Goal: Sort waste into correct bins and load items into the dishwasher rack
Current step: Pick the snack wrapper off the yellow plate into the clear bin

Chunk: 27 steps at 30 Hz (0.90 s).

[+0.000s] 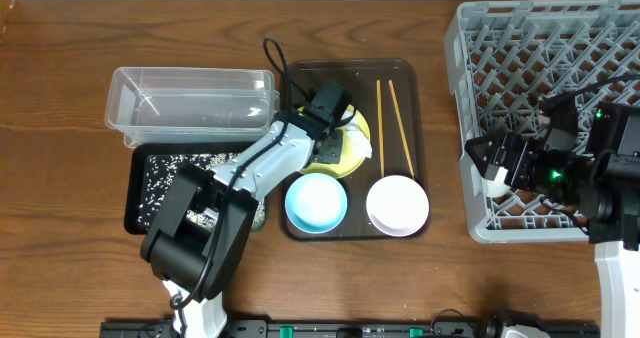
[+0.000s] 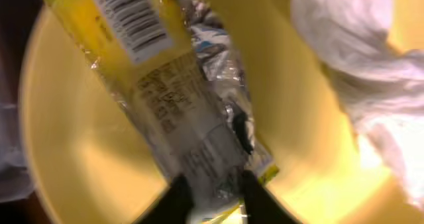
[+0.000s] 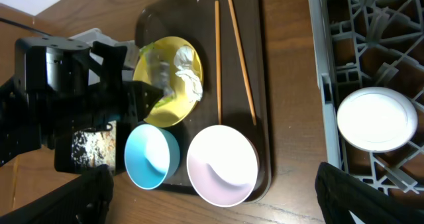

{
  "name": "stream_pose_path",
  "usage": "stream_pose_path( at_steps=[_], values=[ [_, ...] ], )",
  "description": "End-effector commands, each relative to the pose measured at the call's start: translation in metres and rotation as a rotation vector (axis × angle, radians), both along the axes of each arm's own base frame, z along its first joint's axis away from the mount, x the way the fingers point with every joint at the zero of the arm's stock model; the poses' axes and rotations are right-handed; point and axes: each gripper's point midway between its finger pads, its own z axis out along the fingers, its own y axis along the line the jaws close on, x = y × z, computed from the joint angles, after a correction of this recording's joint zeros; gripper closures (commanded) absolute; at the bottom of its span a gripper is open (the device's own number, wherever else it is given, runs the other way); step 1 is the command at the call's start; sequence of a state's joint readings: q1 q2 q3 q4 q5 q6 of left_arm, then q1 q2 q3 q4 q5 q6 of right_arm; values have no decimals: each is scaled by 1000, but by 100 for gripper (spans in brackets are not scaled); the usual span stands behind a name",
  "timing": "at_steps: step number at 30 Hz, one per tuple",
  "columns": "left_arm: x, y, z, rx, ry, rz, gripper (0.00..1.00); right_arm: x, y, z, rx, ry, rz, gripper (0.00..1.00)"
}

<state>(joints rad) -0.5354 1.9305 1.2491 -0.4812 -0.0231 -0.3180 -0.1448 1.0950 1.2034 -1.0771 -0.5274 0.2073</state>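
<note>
A wooden counter (image 1: 60, 128) is seen carrying two bins, one clear tub (image 1: 190, 98) and one black tray (image 1: 185, 183), one brown serving tray (image 1: 415, 98) and one grey dishwasher rack (image 1: 560, 48). On the serving tray are set one yellow plate (image 3: 156, 108), one blue bowl (image 1: 316, 201), one pinkish-white bowl (image 1: 397, 205) and two chopsticks (image 3: 217, 58). One snack wrapper (image 2: 179, 111) is clamped over the plate by the left claw (image 2: 213, 194) beside one white scrap (image 2: 358, 85), while the right claw (image 1: 482, 166) is held wide apart at the rack's edge, where one white round dish (image 3: 377, 118) is lodged.

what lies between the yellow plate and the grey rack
The pair of chopsticks, lying on the brown tray right of the yellow plate; past the tray's edge, bare table up to the grey rack. The overhead view shows it.
</note>
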Motion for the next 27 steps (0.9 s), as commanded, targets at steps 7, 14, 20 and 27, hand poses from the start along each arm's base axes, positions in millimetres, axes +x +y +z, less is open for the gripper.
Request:
stream_pose_path(
  at_steps=[7, 14, 20, 27],
  values=[
    [5, -14, 55, -157, -7, -17, 94, -2, 4, 7, 4, -13, 19, 5],
    [32, 33, 136, -157, -188, 100, 94, -2, 4, 7, 4, -14, 19, 5],
    [55, 104, 131, -75, -215, 302, 94, -2, 4, 7, 5, -14, 18, 5],
    [58, 133, 115, -63, -166, 372, 63, -2, 4, 7, 5, -13, 19, 5]
  ],
)
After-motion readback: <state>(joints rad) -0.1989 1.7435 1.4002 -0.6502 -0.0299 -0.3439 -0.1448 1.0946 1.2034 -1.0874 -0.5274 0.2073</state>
